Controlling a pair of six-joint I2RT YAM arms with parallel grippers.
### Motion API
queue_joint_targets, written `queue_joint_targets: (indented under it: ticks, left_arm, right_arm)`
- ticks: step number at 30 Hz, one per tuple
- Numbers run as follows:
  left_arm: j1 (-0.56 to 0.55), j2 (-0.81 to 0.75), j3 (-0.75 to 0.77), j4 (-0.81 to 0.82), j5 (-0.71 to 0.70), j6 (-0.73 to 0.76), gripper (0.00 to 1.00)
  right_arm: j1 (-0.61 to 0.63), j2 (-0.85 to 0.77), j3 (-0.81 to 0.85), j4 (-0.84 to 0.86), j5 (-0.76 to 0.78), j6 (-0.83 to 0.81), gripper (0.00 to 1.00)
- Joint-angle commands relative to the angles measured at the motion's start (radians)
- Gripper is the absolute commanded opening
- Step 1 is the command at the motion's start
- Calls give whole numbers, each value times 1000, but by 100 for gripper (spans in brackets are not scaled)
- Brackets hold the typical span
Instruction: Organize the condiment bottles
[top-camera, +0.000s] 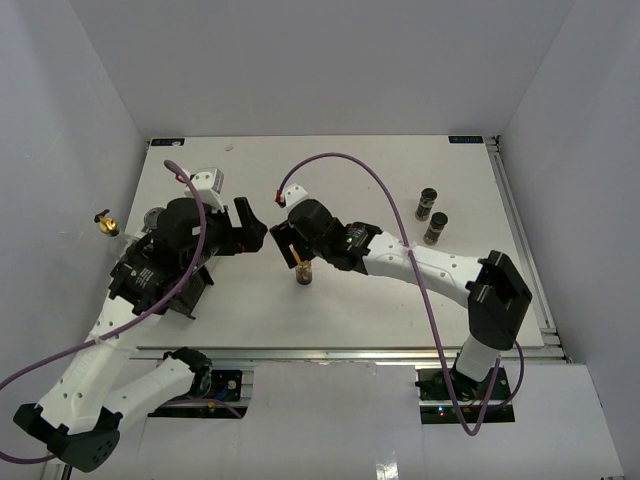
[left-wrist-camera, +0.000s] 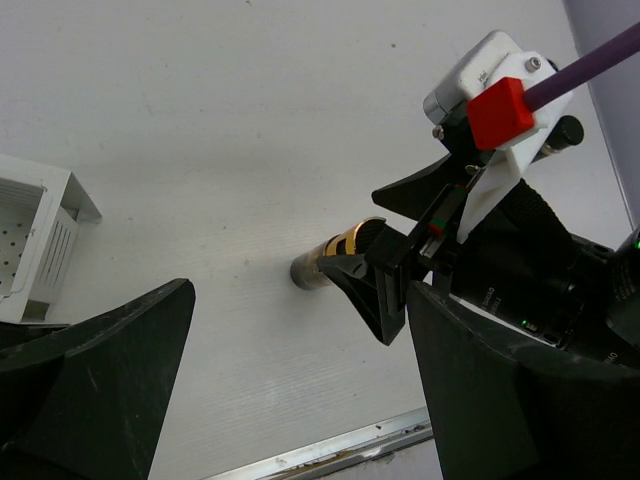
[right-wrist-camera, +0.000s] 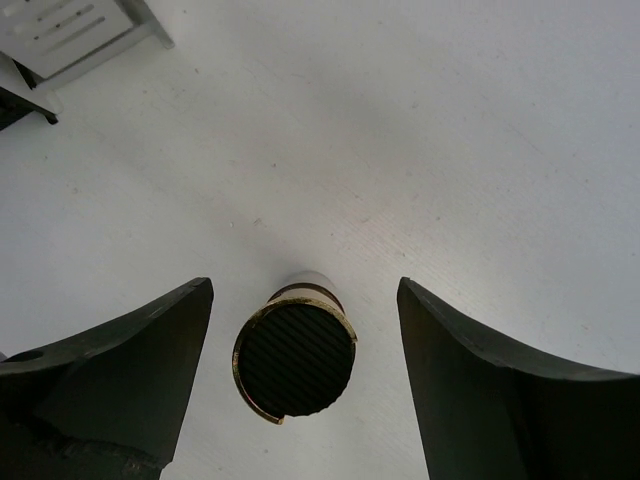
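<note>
Top view: right gripper (top-camera: 290, 247) is hovering over the gold-cap bottle (top-camera: 303, 272), which is standing mid-frame, and left gripper (top-camera: 250, 225) is sitting just left of it. Left wrist: left gripper is gaping wide, empty. Right wrist: right gripper is spread wide around the cap (right-wrist-camera: 295, 360), not touching. The cap is sitting nearer the frame-left finger (right-wrist-camera: 130, 360), so closing risks shoving and tipping the bottle.

One gold-capped bottle (top-camera: 303, 272), two dark-topped bottles (top-camera: 426, 203) (top-camera: 435, 228), one white rack (left-wrist-camera: 40, 235), two arms (top-camera: 160, 265) (top-camera: 420, 265).
</note>
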Motion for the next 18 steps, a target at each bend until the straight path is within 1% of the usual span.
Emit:
queue_joint_targets:
  ticks: [1, 4, 6, 8, 11, 14, 18]
  left_arm:
    - [-1, -25, 77, -19, 51, 22, 98]
    - [0, -16, 97, -37, 72, 33, 98]
    - [-1, -13, 98, -29, 113, 43, 98]
    - [1, -1, 93, -24, 151, 53, 98]
    - [-1, 43, 94, -29, 202, 56, 98]
    - [-2, 96, 86, -11, 248, 56, 98]
    - [-15, 145, 51, 52, 261, 60, 98]
  right_arm:
    - [4, -32, 136, -12, 45, -32, 82]
    - [-2, -28, 200, -44, 58, -43, 82]
    - [-23, -15, 270, -87, 56, -34, 83]
    - [-64, 4, 346, -135, 63, -16, 83]
    - [-133, 26, 401, -211, 63, 5, 83]
    - [-241, -5, 381, -257, 35, 33, 84]
    - [-352, -130, 220, -206, -15, 35, 84]
